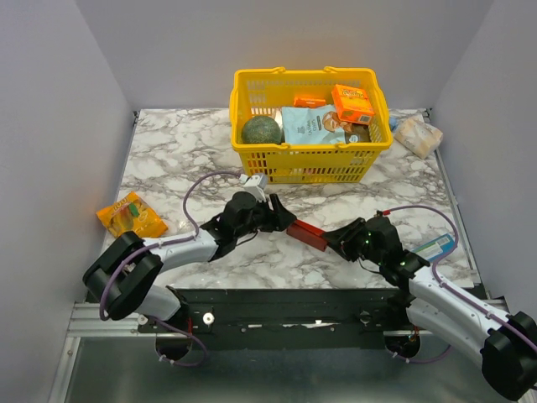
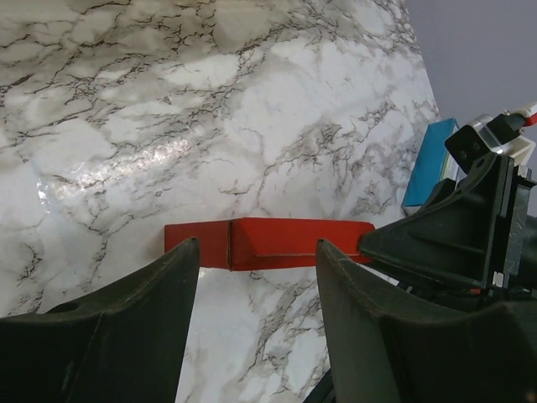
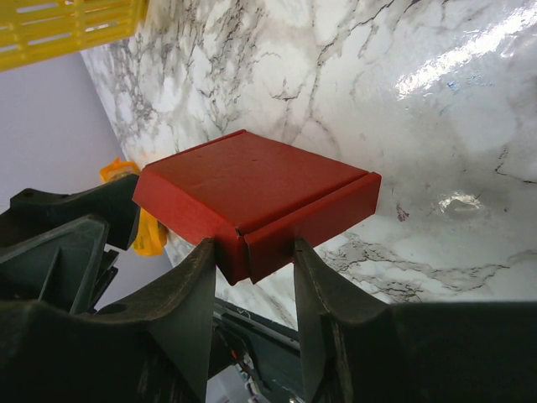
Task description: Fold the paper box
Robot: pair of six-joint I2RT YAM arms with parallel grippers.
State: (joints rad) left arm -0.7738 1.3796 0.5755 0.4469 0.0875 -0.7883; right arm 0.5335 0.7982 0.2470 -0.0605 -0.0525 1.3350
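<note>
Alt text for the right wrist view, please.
The right gripper pinches one corner of the paper box, folded red cardboard, between its two fingers, marble table behind. The left gripper sits at left; a yellow basket shows top left.

Looks like a robot lab test cell — plain grey panel walls point(image 1: 59, 84) around a marble-look table point(image 1: 185, 151), robot arms point(image 1: 185, 248) on a metal rail point(image 1: 80, 319) at the near edge, a yellow basket point(image 1: 310, 164) of groceries at the far side.
</note>
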